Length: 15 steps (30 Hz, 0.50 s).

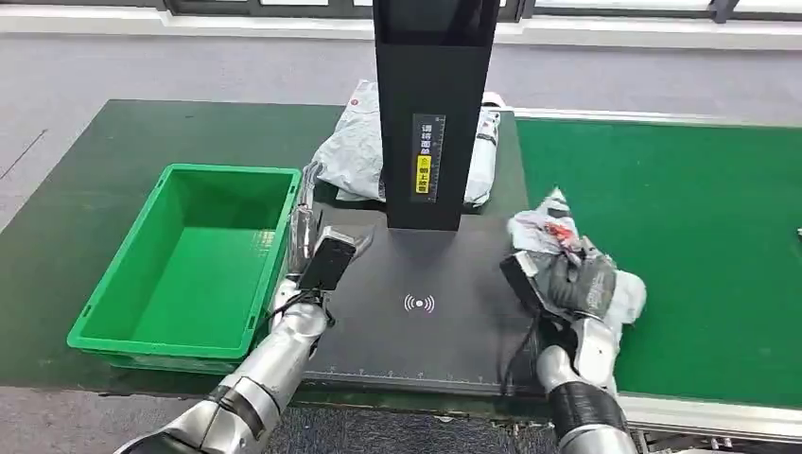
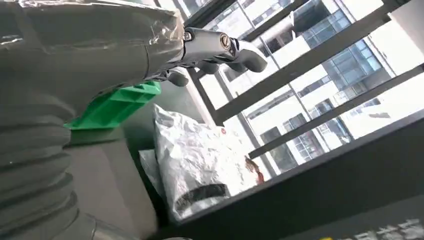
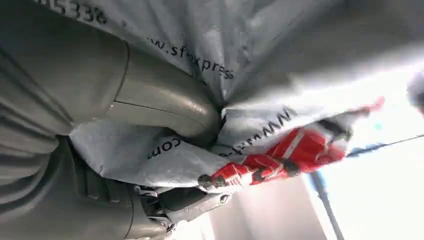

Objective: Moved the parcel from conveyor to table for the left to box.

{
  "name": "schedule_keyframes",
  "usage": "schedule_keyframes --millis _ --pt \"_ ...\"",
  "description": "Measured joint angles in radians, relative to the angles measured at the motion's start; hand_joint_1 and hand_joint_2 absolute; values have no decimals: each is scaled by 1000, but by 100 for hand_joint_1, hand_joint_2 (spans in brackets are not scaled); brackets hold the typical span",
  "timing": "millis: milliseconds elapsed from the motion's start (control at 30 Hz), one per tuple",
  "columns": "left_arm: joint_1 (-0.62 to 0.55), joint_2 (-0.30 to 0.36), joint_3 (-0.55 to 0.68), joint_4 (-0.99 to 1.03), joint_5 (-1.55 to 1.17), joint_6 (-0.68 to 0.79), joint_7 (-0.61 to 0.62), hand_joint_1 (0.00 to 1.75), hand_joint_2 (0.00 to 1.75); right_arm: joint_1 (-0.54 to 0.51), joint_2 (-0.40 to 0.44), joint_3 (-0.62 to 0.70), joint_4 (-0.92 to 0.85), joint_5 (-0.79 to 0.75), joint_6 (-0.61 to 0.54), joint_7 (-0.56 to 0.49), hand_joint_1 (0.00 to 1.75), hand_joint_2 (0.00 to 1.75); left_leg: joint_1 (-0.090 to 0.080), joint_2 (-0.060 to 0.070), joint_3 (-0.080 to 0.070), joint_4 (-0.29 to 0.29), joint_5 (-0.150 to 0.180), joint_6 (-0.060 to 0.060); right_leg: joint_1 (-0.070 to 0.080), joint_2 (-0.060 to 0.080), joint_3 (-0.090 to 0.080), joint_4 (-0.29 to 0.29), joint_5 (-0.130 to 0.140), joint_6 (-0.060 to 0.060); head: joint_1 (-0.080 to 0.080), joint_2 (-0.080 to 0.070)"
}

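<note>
A grey plastic courier parcel (image 1: 544,230) with red print is gripped by my right hand (image 1: 572,282) at the seam between the black scan pad (image 1: 416,322) and the green conveyor (image 1: 681,246). Up close, the parcel (image 3: 240,130) is crumpled around the thumb and fingers of my right hand (image 3: 150,115). My left hand (image 1: 312,248) hovers at the pad's left edge beside the green box (image 1: 194,260), fingers apart and holding nothing. Its fingers (image 2: 220,47) are spread in the left wrist view. A second grey parcel (image 1: 355,151) lies behind the black post (image 1: 433,113).
The green box stands on the dark green table (image 1: 85,189), left of the pad. The tall black scanner post rises from the pad's far side. The other parcel (image 2: 200,165) lies beyond my left hand. The table's front edge runs beneath both arms.
</note>
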Motion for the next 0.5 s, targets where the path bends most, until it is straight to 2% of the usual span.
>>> schedule_keyframes --millis 133,267,433,500 --pt "-3 8 19 -13 -47 -13 25 0 175 53 27 218 -130 -85 33 5 175 175 0 1 -1 0 0 0 0 2 -1 0 0 0 0 0" --pt "-3 18 43 -43 -57 -29 32 0 175 70 28 388 -204 -168 125 7 175 175 0 1 -1 0 0 0 0 1 -1 0 0 0 0 0" --pt "-3 26 67 -72 -65 -47 27 0 175 72 23 536 -237 -304 402 -6 175 175 0 1 -1 0 0 0 0 1 -2 0 0 0 0 0" --pt "-3 26 67 -73 -65 -48 27 0 175 73 22 540 -237 -306 409 -6 175 175 0 1 -1 0 0 0 0 1 -2 0 0 0 0 0"
